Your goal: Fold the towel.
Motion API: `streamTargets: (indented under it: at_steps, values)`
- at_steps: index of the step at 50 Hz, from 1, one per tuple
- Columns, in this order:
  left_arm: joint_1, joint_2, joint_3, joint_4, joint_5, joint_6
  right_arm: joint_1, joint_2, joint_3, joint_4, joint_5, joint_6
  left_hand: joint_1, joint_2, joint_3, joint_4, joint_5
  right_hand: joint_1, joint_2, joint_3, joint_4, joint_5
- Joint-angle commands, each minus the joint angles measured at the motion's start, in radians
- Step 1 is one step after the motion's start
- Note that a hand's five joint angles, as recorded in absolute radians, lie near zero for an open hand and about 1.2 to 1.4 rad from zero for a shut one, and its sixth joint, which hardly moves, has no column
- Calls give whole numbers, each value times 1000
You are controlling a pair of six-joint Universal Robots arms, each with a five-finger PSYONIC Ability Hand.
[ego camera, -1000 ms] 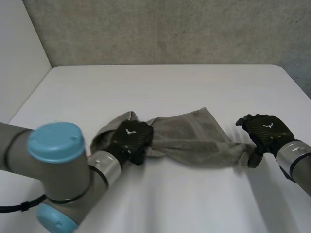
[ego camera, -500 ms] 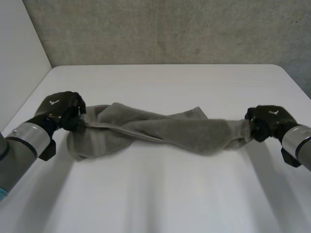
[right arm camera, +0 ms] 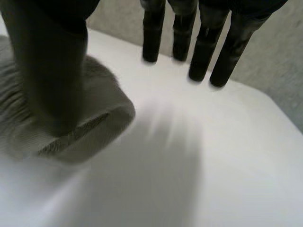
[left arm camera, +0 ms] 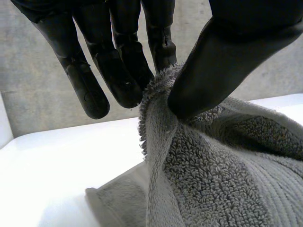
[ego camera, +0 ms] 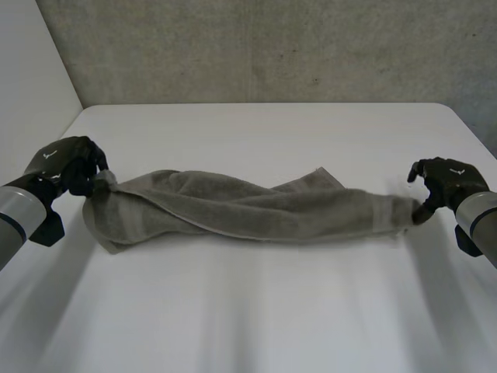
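Left hand [ego camera: 62, 165] pinches towel [ego camera: 248, 208]; right hand [ego camera: 446, 180] presses it.

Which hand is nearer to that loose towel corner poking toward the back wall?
Right. The right hand is at the end of the towel nearest the corner; the left hand pinches the opposite end, farther away.

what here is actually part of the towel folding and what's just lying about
Part of the job:
- towel, stretched out between the hands
- left hand, pinching one end
- right hand, thumb on the other end, fingers straight

Just there:
- white table
- grey wall behind it
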Motion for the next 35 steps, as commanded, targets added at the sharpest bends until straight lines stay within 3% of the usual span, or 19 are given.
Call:
streamTargets:
  at_steps: [1,10,13,15,17,26,35]
  values:
    - [39,-9,0,10,1,0,-2,94,-61,99,-5,-120,103,67,59,33,118,-253,-247,-267,-267,-238]
    - [54,-38,-1,14,-1,-1,-11,-15,11,122,-47,-185,103,67,59,33,118,-253,-247,-267,-267,-238]
    - [56,-46,-1,14,-1,-1,-12,-90,89,107,-125,-228,103,67,59,33,118,-253,-247,-267,-267,-238]
    - [56,-46,-3,14,-1,-1,-14,-158,166,90,-210,-301,103,67,59,33,118,-128,-123,-142,-142,-114]
    - [56,-46,-4,17,-1,-1,-8,-192,201,87,-234,-341,103,67,59,33,118,-90,-84,-104,-104,-75]
    - [54,-44,-17,42,-2,-1,-3,-314,347,99,-245,-614,103,67,59,33,118,168,174,154,154,183]
    - [50,-44,-23,42,-2,-1,-14,-351,391,104,-254,-694,103,67,59,33,118,251,257,237,237,265]
